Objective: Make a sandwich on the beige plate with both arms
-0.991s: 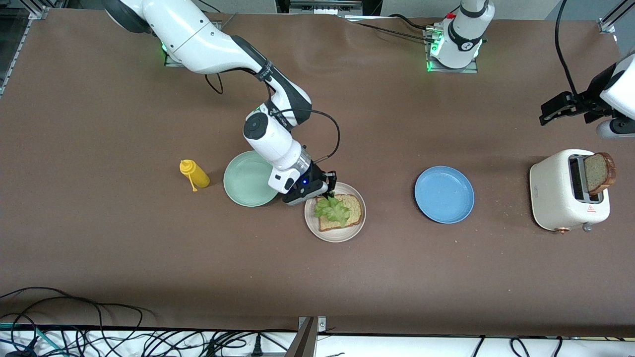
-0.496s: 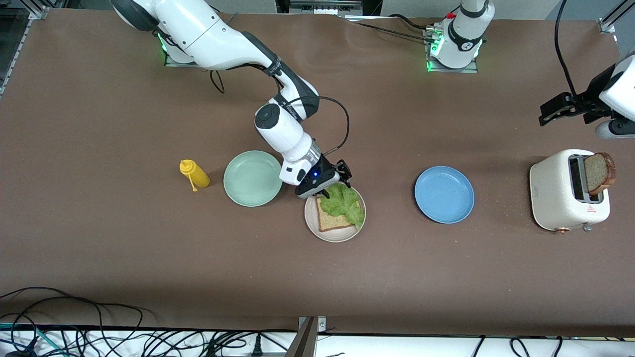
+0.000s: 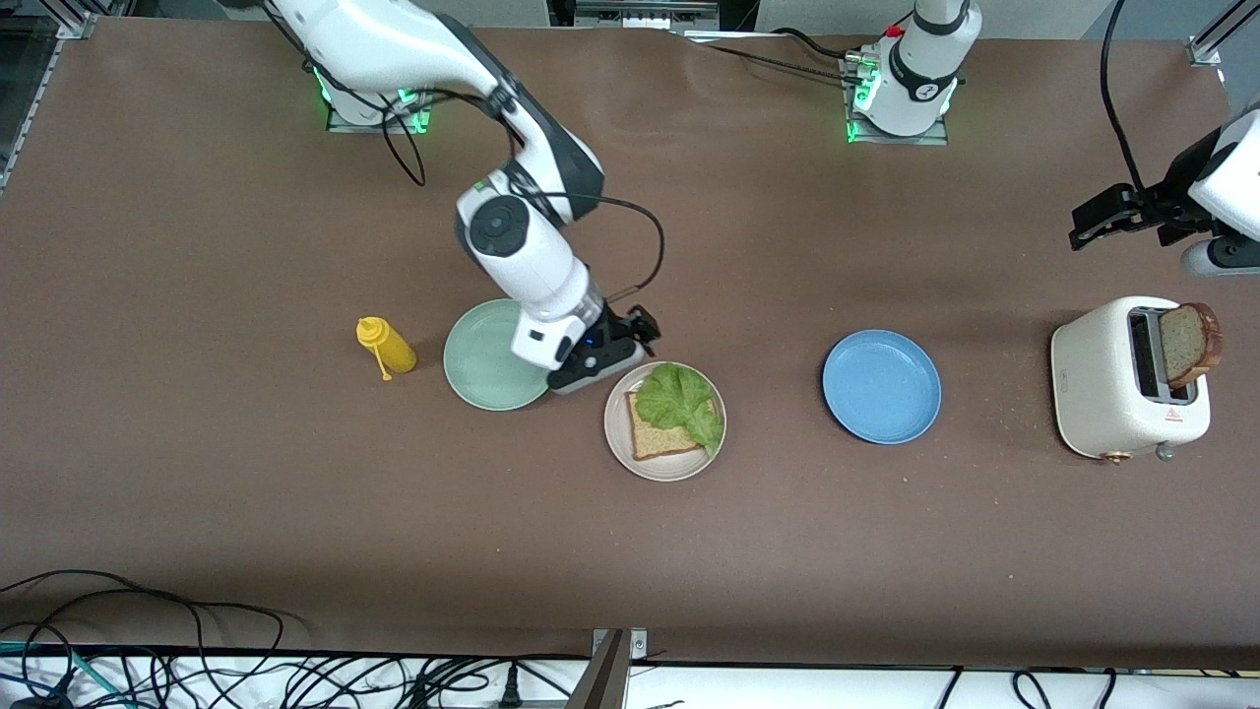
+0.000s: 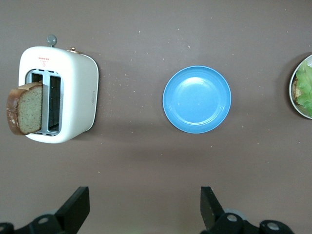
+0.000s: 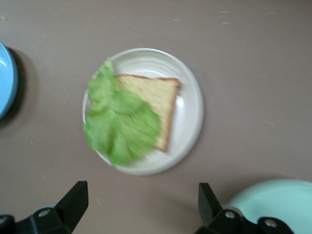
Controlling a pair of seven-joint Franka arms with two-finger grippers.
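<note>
Ruffled green lettuce leaf [image 3: 679, 402] overhangs the round beige plate [image 3: 622, 448]; it could slip off. Right gripper [image 3: 630, 337] hangs open beside the plate, left gripper [image 4: 141, 210] open too.

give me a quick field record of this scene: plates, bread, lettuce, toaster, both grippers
beige plate: holds one bread slice with a lettuce leaf on it
second slice: standing in the toaster, at the left arm's end of the table
blue plate: nothing on it, between beige plate and toaster
mint-green plate: nothing on it, beside the beige plate
mustard bottle: beside the mint-green plate
right gripper: open, holding nothing, over the table beside the beige plate
left gripper: open, waiting above the toaster end
</note>
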